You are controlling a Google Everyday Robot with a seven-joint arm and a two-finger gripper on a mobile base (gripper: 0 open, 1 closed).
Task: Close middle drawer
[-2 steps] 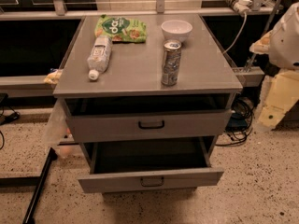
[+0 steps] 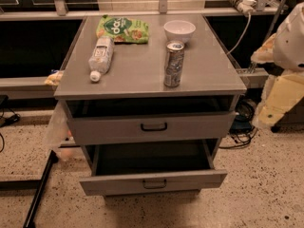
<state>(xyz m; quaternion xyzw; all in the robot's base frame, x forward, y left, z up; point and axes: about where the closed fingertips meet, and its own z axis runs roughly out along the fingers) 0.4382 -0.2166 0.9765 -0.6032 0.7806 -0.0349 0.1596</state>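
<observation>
Unmoved: middle drawer (image 2: 118, 183) open; jaws right of cabinet (image 2: 137, 65); speckled floor (image 2: 266, 194).

Middle drawer (image 2: 118, 184) seemingly unobstructed; hand (image 2: 279, 100) right.

No text can be read. The green bag (image 2: 122, 29) on the bench (image 2: 142, 75) bears white lettering; the bottle (image 2: 100, 57) and can (image 2: 174, 63) bear labels, all illegible. The end effector (image 2: 280, 101) hangs at the right edge, beside the bench.

The arm (image 2: 290, 37) hangs at the right edge, what seems its gripper (image 2: 280, 101) pointing downward.
</observation>
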